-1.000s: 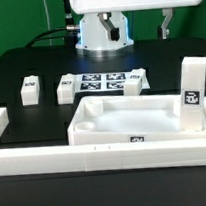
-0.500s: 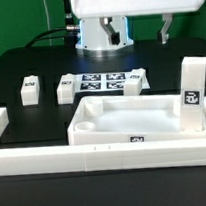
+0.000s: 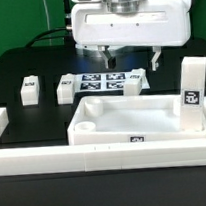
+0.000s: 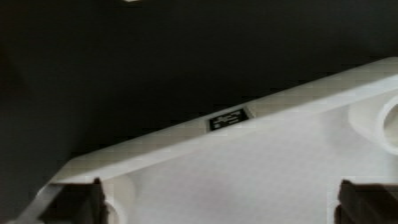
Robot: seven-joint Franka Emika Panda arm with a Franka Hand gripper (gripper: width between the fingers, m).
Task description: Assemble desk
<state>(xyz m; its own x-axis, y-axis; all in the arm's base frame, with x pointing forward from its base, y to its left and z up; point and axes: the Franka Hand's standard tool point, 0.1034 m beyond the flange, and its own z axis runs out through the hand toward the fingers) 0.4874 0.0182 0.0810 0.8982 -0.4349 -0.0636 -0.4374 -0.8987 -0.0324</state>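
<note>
Overhead, end effector (image 3: 132, 61), jaws apart, seemingly above the tabletop (image 3: 143, 123).

Gripper (image 3: 132, 65) up high, jaws wide, clear air around both fingers (image 4: 80, 203). Directly beneath: tabletop (image 3: 143, 123) far rim, with open hollow just inside it, so room to descend there. Upright leg (image 3: 191, 84) at tabletop corner, off to exterior view's right of gripper, is the tallest obstacle. Marker board (image 3: 101, 80) and lying legs (image 3: 66, 89) beyond rim are low, easy to pass over. Bare black table (image 4: 143, 60) beyond rim. Rail (image 3: 55, 155) along tabletop's near side, low.
</note>
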